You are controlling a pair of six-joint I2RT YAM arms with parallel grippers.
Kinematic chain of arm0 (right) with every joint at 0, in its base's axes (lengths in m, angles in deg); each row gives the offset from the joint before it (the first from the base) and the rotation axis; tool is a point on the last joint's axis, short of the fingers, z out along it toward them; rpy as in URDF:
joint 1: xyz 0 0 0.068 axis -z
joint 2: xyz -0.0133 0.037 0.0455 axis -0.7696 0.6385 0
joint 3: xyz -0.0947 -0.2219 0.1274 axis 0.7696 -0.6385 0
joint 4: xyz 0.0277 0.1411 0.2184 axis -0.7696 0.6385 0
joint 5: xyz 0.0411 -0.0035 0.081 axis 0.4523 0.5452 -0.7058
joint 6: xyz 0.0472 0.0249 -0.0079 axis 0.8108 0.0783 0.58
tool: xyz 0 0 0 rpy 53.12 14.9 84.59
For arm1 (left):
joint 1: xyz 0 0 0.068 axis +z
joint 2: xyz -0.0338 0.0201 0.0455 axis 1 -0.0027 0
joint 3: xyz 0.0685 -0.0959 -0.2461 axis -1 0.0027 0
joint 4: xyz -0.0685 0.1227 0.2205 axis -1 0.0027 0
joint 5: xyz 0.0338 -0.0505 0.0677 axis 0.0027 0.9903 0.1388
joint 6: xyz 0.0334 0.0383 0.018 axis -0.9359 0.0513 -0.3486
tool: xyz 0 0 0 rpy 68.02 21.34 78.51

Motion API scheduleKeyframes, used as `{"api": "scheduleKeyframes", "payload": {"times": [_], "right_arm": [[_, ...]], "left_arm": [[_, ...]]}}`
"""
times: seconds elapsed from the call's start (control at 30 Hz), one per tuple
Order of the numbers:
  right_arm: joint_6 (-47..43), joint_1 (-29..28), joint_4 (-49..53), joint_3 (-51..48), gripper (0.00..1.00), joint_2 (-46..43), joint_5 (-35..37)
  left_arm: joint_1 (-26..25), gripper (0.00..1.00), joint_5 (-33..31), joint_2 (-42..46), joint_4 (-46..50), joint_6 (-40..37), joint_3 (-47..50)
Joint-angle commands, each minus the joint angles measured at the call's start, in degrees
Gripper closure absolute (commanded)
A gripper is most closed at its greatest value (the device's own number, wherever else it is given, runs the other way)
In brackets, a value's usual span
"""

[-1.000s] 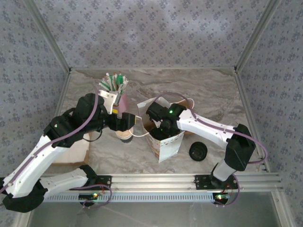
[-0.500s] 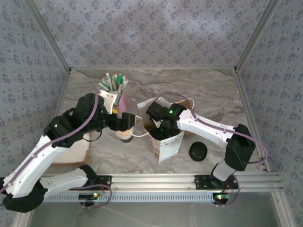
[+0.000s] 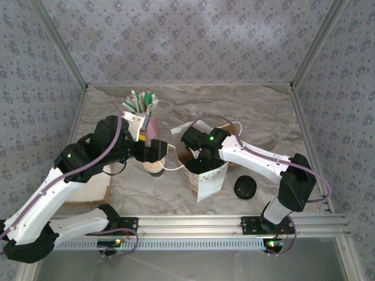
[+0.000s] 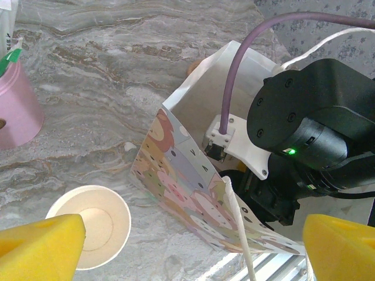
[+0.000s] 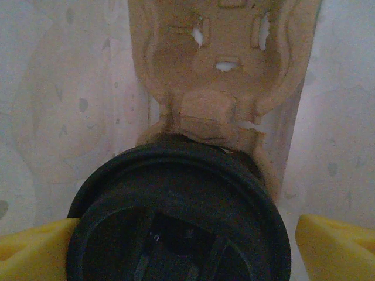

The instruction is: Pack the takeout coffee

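A takeout coffee with a black lid [image 5: 176, 211] sits in a brown moulded carrier [image 5: 222, 64] inside the paper bag [image 3: 205, 175]. My right gripper [image 5: 184, 249] reaches down into the bag and is open. Its left yellow pad [image 5: 35, 252] lies against the lid's rim, and the right pad [image 5: 337, 249] stands just off it. An open, empty paper cup [image 4: 88, 225] [image 3: 154, 168] stands on the table left of the bag. A loose black lid [image 3: 245, 188] lies to the right of the bag. My left gripper [image 4: 193, 252] hovers open between the open cup and the bag, with the bag's white string handle looped over one finger.
A pink cup of straws and sticks [image 3: 143, 114] [image 4: 17, 108] stands behind the open cup. The bag's left white string handle [image 4: 239, 228] is pulled out to the left, hooked on my left gripper's finger. A flat cardboard piece [image 3: 88, 187] lies at the left under my left arm. Patterned walls enclose the marble table [image 3: 263, 111].
My right gripper's jaws have widened a little around the lidded cup. Both arms otherwise hold still.
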Motion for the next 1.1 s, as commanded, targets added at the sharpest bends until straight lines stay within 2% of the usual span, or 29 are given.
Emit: {"api": "scheduleKeyframes", "payload": {"times": [0.0, 1.07], "right_arm": [[0.5, -0.3, 3.6, 0.2, 0.05, 0.0, 1.0], [0.6, -0.2, 4.6, 1.3, 0.05, -0.5, 1.5]], "left_arm": [[-0.3, 0.04, -0.1, 0.2, -1.7, 0.3, 0.6], [-0.3, 0.05, -0.1, 0.0, -1.9, 0.2, 0.7]]}}
